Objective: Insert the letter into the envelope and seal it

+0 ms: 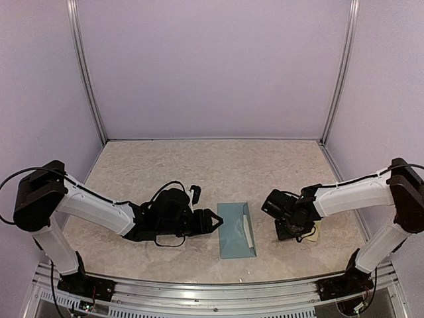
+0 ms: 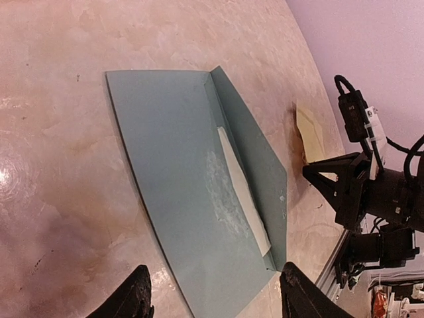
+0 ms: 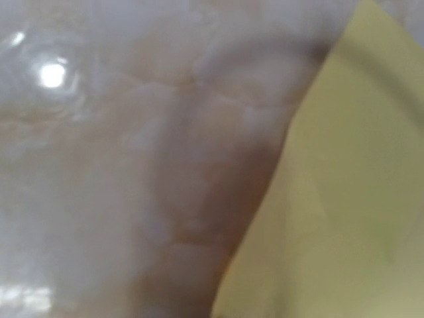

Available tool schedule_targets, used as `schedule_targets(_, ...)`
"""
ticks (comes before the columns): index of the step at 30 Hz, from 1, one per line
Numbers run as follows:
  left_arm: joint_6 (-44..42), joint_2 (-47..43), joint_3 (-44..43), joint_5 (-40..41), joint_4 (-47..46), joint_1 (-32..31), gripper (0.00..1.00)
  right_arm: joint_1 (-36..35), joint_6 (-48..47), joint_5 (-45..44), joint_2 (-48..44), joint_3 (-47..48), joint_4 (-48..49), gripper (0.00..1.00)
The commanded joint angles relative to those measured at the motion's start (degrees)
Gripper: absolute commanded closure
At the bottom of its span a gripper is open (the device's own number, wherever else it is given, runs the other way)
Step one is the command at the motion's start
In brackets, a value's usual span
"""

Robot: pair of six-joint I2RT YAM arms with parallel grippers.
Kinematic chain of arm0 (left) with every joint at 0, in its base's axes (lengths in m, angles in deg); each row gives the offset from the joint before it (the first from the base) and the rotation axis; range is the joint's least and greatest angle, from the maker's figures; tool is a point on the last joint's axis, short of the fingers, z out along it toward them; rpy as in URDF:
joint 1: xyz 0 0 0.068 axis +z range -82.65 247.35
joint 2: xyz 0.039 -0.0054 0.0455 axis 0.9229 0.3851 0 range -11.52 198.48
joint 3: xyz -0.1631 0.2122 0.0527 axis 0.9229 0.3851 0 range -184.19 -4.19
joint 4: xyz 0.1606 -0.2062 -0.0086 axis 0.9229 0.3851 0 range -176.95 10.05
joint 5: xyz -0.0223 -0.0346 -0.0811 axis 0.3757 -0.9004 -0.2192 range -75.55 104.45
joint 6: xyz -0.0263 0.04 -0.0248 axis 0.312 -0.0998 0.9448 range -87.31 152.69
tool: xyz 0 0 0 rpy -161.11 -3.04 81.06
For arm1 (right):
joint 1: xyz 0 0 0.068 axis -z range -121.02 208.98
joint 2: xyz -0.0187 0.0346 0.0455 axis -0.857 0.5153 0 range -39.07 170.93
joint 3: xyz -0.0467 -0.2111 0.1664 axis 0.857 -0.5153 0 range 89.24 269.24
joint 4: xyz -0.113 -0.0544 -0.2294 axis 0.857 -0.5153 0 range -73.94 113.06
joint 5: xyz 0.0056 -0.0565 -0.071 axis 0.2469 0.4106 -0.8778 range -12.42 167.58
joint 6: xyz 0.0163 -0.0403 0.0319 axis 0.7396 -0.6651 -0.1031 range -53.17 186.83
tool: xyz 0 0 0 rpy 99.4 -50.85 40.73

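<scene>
The teal-blue envelope (image 1: 232, 232) lies flat at the table's middle with its flap (image 2: 255, 152) open toward the right. A white edge of the letter (image 2: 242, 192) pokes out along the fold. My left gripper (image 1: 215, 222) sits low at the envelope's left edge, open and holding nothing. In the left wrist view the envelope (image 2: 179, 179) lies just ahead of its spread black fingertips (image 2: 140, 285). My right gripper (image 1: 296, 232) points down at the small yellow sticker sheet (image 1: 317, 230). The right wrist view is blurred, pressed close to that sheet (image 3: 344, 199), and its fingers do not show.
Lilac walls with metal corner posts (image 1: 338, 73) close in the mottled beige table (image 1: 199, 165). An aluminium rail (image 1: 218, 291) runs along the near edge, between the arm bases.
</scene>
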Motion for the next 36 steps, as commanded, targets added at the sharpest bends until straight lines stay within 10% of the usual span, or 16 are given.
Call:
schedule_targets(1,0.2,-1.1,0.5,-0.4,-1.0,0.2,0.38,-0.5,2.3,-4.2,1.4,0.8,-2.5,1.00)
schedule_targets(10,-0.4,-2.3,0.7,0.2,0.0,0.3,0.38,-0.5,-1.2,0.8,-6.0,0.7,2.2,1.00)
schedule_targets(27,-13.3,-21.5,5.9,-9.0,-0.1,5.1,0.25,-0.2,-19.0,56.5,-28.0,-1.1,36.8,1.00)
schedule_targets(36,-21.1,-31.6,8.8,-18.9,-0.2,4.9,0.15,-0.2,-18.1,60.2,-28.5,-0.1,41.9,1.00)
